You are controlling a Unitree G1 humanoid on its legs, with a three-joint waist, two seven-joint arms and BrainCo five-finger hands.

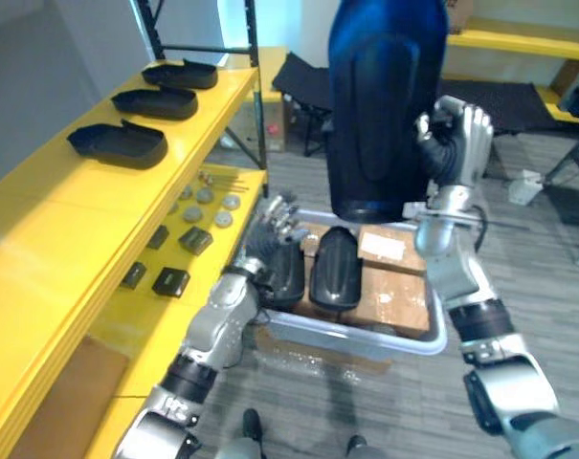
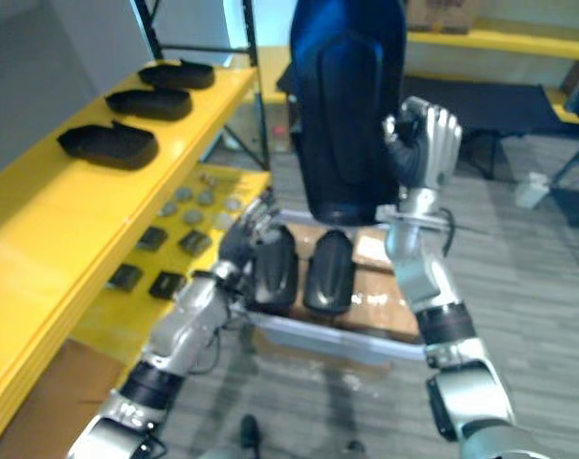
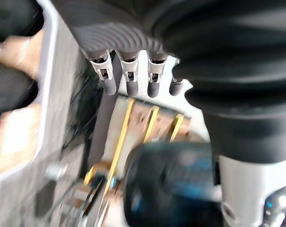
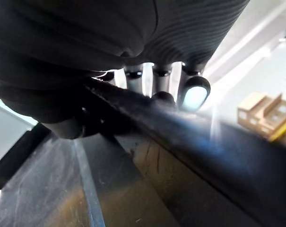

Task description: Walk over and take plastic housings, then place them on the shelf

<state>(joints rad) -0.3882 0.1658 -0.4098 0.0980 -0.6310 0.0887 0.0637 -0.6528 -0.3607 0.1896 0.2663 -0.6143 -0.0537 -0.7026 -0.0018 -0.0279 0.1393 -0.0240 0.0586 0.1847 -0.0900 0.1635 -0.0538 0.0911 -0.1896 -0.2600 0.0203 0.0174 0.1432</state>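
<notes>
- I am gripping the raised housing in my right hand, fingers curling round its edge.
- My left hand is hanging over a binned housing, fingers loosely spread, inside the bin.

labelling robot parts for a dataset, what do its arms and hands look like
Left arm and right arm are silver-grey rounded shells with black bands at the joints. The left hand and right hand have silver fingers with dark tips, and a dark ribbed cover over palm and thumb base.

bright light from the far end, glare on the yellow shelf, blue sheen on the housing
</notes>
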